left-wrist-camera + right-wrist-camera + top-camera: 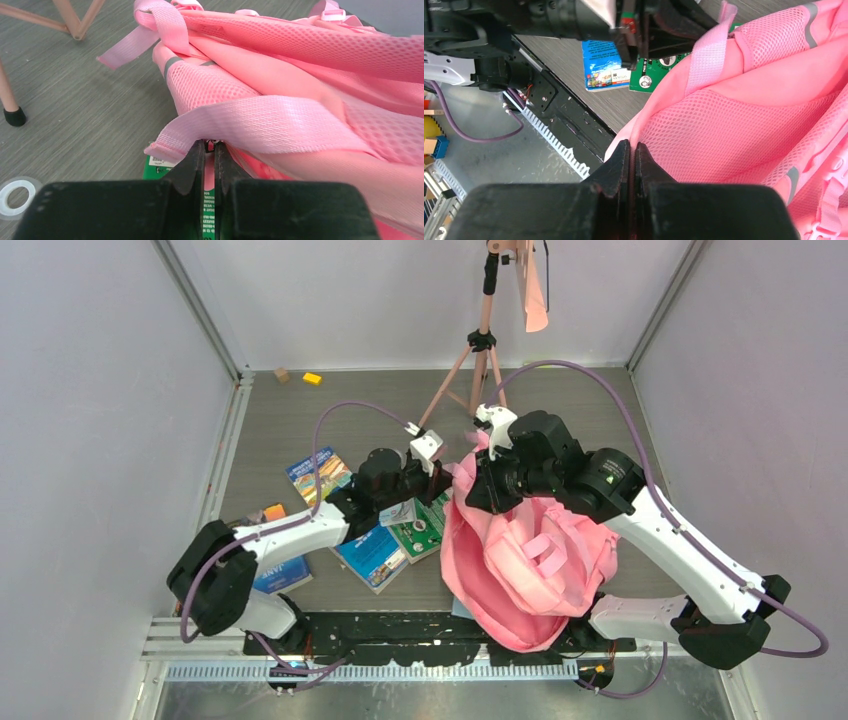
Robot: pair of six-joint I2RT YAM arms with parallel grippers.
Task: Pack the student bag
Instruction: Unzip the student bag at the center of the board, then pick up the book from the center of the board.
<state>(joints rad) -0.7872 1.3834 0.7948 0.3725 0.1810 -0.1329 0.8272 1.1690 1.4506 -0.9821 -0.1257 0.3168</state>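
You had the student bag [530, 560] lying on the table [270, 420], near the front edge and right of centre, its open top turned toward the books. Your left gripper [210, 150] pinched the bag's fabric edge under a pale strap [260, 122], jaws nearly pressed together. Your right gripper [632, 152] likewise pinched the rim of the pink mesh lining, jaws almost touching. Beside the bag lay a green book [422, 528] and a blue book [375, 555].

Jaws pinched, seemingly on student bag [744, 125] edge
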